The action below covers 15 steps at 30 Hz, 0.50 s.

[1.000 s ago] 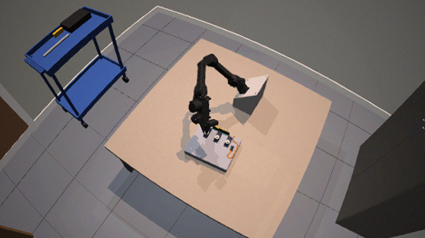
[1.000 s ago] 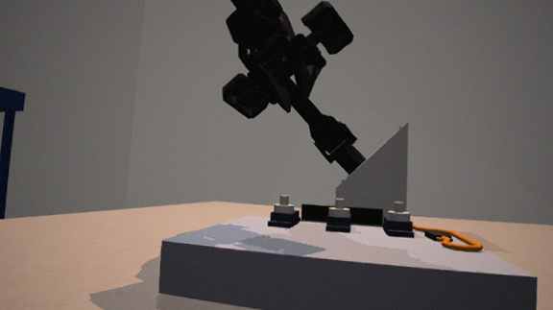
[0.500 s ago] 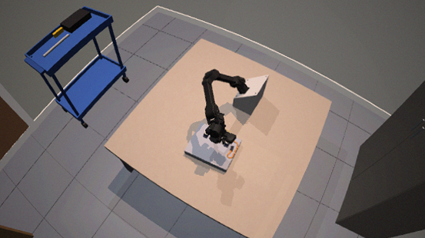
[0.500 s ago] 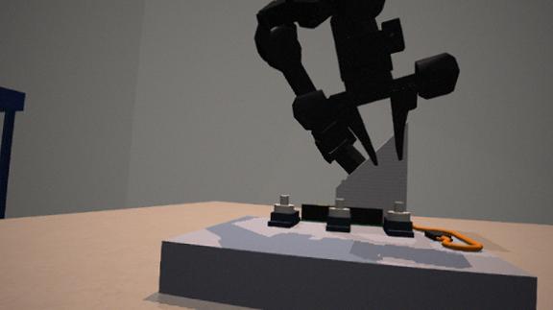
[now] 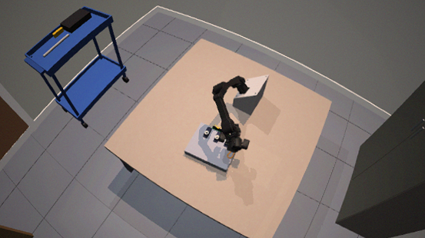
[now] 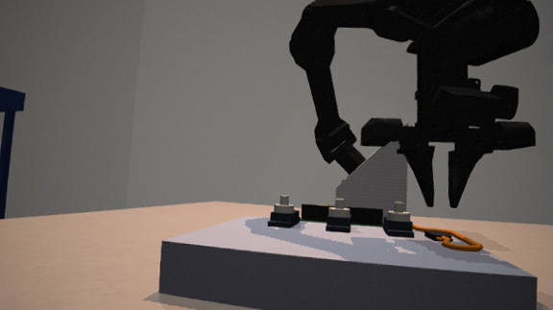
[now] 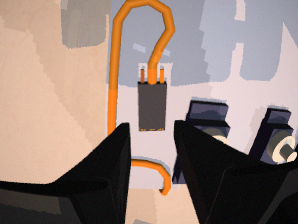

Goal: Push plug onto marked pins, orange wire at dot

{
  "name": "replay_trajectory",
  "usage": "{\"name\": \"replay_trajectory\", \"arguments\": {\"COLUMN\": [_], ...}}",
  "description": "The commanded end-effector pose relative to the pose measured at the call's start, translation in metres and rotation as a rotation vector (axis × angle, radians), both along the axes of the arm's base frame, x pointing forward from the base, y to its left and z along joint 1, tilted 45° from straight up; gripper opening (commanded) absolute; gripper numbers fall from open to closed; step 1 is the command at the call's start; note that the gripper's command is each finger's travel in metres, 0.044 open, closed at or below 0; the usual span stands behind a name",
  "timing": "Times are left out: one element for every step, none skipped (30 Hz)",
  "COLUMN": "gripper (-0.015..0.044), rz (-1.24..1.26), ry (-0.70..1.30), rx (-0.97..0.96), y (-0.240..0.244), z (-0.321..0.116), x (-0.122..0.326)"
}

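The dark plug [image 7: 152, 102] [image 6: 433, 234] lies flat on the pale block [image 6: 345, 289] [image 5: 203, 154]. In the wrist view its wire end points up and its opposite end down, between the two fingertips in that image. The orange lead [image 7: 113, 75] [image 6: 470, 247] [image 5: 231, 155] loops around it. My gripper [image 6: 442, 206] [image 7: 152, 129] is partly open and empty, pointing down, with its tips above the plug. A dark strip [image 6: 313, 212] with a yellow mark [image 6: 323, 206] [image 5: 217, 127] stands at the block's back. Two copper pins show at the plug's wire end; the coloured band and dot cannot be made out.
Small dark servo-like units with white hubs [image 6: 284, 217] [image 6: 339, 221] [image 6: 398, 226] stand in a row on the block; one [image 7: 209, 112] is just right of the plug in the wrist view. The arm's wedge-shaped base [image 5: 251, 91] [image 6: 380, 185] is behind.
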<state>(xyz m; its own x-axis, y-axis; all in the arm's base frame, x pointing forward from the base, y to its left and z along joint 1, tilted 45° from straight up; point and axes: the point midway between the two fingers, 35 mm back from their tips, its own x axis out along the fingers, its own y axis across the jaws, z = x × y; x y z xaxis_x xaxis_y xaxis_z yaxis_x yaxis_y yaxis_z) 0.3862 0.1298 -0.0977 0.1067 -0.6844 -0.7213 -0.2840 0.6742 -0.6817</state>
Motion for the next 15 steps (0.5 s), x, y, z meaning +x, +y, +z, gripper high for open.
{"name": "replay_trajectory", "arguments": {"gripper": [0.0115, 0.0115, 0.0115, 0.0115, 0.0115, 0.0115, 0.0115, 0.0115, 0.0115, 0.0115, 0.0115, 0.0115, 0.0115, 0.0115, 0.0115], "rz": [-0.002, -0.002, -0.002, -0.002, -0.002, -0.002, -0.002, -0.002, -0.002, -0.002, -0.002, -0.002, -0.002, -0.002, -0.002], "ry": [-0.013, -0.013, -0.013, -0.013, -0.013, -0.013, -0.013, -0.013, -0.013, -0.013, -0.013, -0.013, -0.013, -0.013, -0.013], "rx": [-0.007, -0.007, -0.007, -0.007, -0.007, -0.007, -0.007, -0.007, -0.007, -0.007, -0.007, -0.007, -0.007, -0.007, -0.007], "y": [-0.008, -0.012, -0.014, -0.015, -0.015, -0.015, -0.015, -0.016, -0.016, -0.017, -0.017, -0.018, -0.019, -0.020, -0.021], "z": [-0.007, -0.010, -0.013, -0.014, -0.014, -0.014, -0.014, -0.014, -0.015, -0.015, -0.016, -0.017, -0.018, -0.019, -0.020], "x": [0.006, 0.006, 0.006, 0.007, 0.007, 0.007, 0.007, 0.007, 0.007, 0.007, 0.007, 0.007, 0.007, 0.007, 0.008]}}
